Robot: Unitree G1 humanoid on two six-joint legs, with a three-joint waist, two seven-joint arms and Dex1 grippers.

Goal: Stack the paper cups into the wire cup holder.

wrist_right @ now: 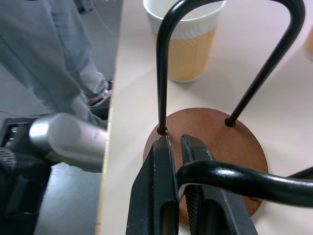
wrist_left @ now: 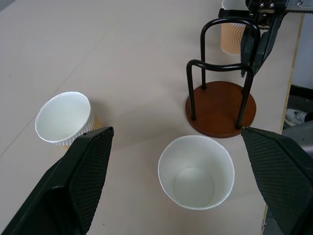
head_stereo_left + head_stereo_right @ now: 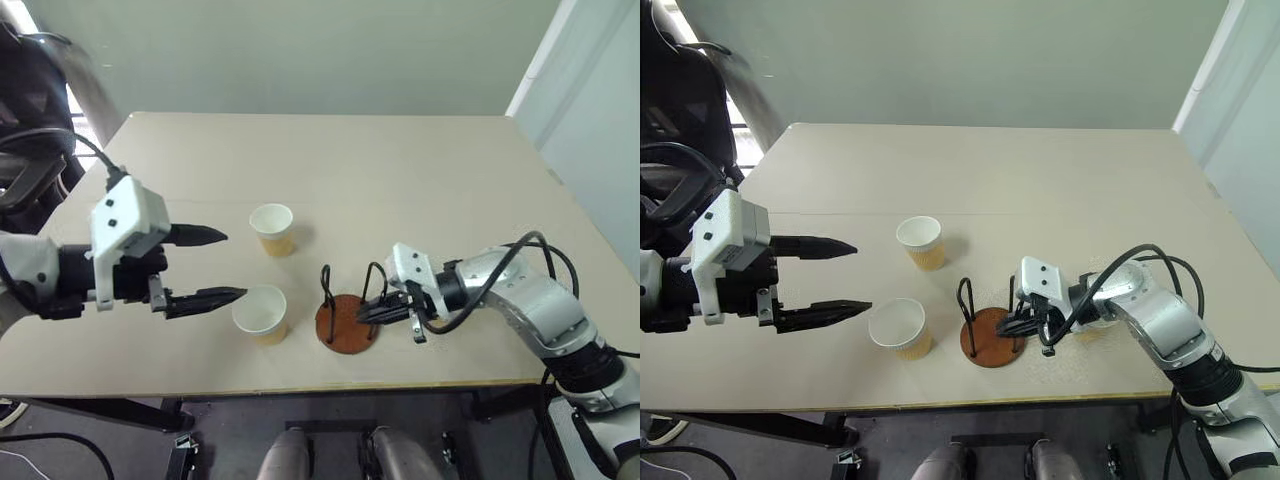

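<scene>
The right gripper [image 3: 372, 312] was clamped on a wire loop of the wire cup holder [image 3: 346, 322], steadying it near the table [image 3: 420, 170] front edge. The left gripper [image 3: 222, 265] hung spread wide, the near cup [image 3: 262, 314] just past its tips at about four o'clock, the far cup [image 3: 273, 229] at two o'clock. A third cup [image 2: 234, 36] (partly hidden) stood to the right of the holder, under the right gripper. The likely risk was the thin cup crushing or tipping if the fingers closed off-centre on its rim.

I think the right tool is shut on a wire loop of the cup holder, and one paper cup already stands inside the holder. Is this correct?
Not quite: the wire cup holder is empty, as the left wrist view shows. The paper cups stand on the table beside it. The right tool is indeed shut on a wire loop.
</scene>
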